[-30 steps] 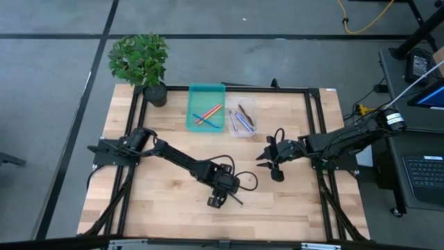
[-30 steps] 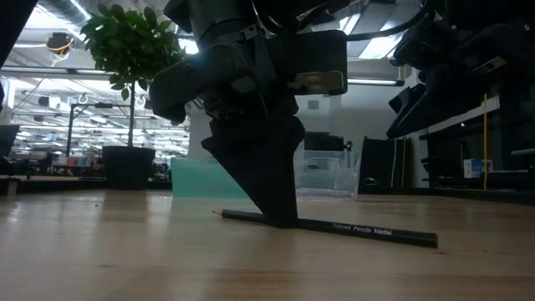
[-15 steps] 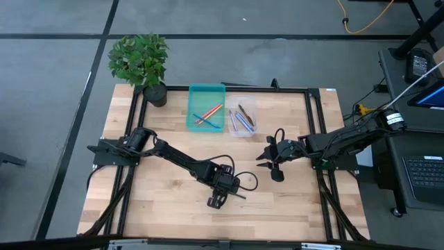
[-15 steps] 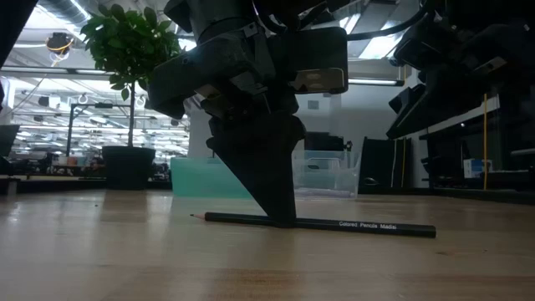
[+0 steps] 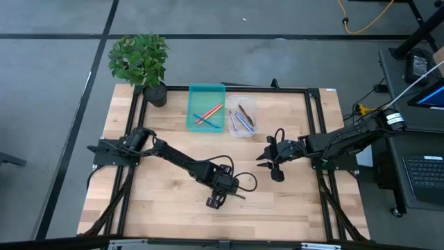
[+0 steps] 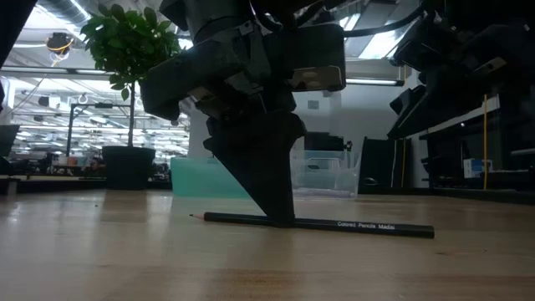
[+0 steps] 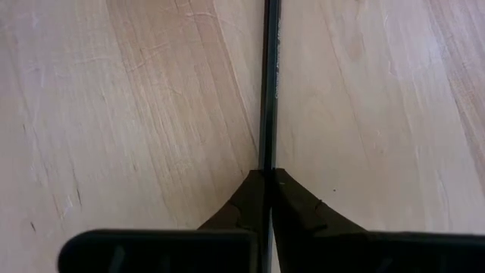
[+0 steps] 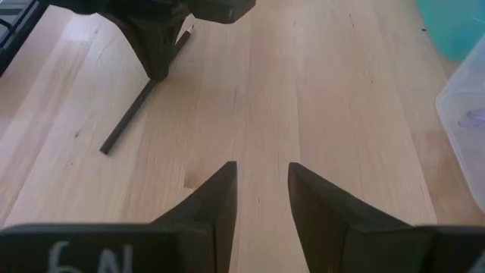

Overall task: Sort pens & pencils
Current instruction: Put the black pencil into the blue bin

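Observation:
A black pencil [image 6: 359, 226] lies level near the middle of the table's near half, with my left gripper [image 6: 282, 219] shut on it; from above, the gripper [image 5: 216, 201] covers most of it. My right gripper [image 5: 275, 162] hangs open above the table's right half, its fingers [image 8: 220, 197] around nothing. More pens & pencils rest in two trays at the far edge: orange, red and blue ones in the teal tray [image 5: 206, 92], blue, purple and dark ones in the clear tray [image 5: 251, 104]. My left gripper pinches the pencil's shaft [image 7: 268, 163] between its two fingertips, about a third of the way from the pointed end [image 6: 193, 216]. The fingers come steeply from above and lie across the pencil. It sits level at the table top; whether it is clear of the wood, I cannot tell.
A potted plant [image 5: 141, 61] stands at the table's far left corner. A black frame rail [image 5: 277, 89] runs along the far edge behind the trays. Bare wood [image 5: 159, 208] spreads around the left gripper and between the two arms.
My left gripper has shut on the black pencil. As the fingers closed, the pencil turned a little on the table, and its pointed end swung out to the left in the low view. It now lies more level across that view.

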Controlling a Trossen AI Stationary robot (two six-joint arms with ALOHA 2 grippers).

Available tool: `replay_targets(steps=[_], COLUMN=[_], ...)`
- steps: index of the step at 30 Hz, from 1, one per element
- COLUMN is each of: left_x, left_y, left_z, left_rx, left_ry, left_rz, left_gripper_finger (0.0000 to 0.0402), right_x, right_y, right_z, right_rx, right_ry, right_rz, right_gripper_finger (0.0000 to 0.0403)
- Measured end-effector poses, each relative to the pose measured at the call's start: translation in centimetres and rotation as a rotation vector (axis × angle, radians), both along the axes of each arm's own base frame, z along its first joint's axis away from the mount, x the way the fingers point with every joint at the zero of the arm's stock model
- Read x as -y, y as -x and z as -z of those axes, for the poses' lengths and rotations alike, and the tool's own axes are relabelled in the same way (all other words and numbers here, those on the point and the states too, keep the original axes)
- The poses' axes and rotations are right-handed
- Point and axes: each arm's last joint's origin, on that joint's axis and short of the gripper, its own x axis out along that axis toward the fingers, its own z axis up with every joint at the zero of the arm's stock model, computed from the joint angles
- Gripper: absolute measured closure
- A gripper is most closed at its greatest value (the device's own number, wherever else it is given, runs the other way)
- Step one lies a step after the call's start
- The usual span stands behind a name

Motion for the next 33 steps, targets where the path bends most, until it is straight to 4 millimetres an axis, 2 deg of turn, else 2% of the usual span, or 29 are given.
replay_targets(steps=[11,21,33], left_x=[-0.6,-1.0,-1.7], left_y=[1.7,2.2,3.1], left_z=[-2.2,-4.9,-6.8], left_rx=[-0.054,0.016,0.031], left_ry=[-0.105,-0.161,-0.245], left_rz=[-0.026,-0.053,-0.112], left_gripper_finger=[0.0397,0.0399,0.0401], right_x=[0.0,0.0,0.0], right_y=[0.1,0.2,0.3], right_z=[0.1,0.2,0.3], right_rx=[-0.017,-0.025,-0.041], right_ry=[0.004,0.005,0.007], right_rz=[-0.001,-0.001,0.001], right_gripper_finger=[0.0283,0.0283,0.0283])
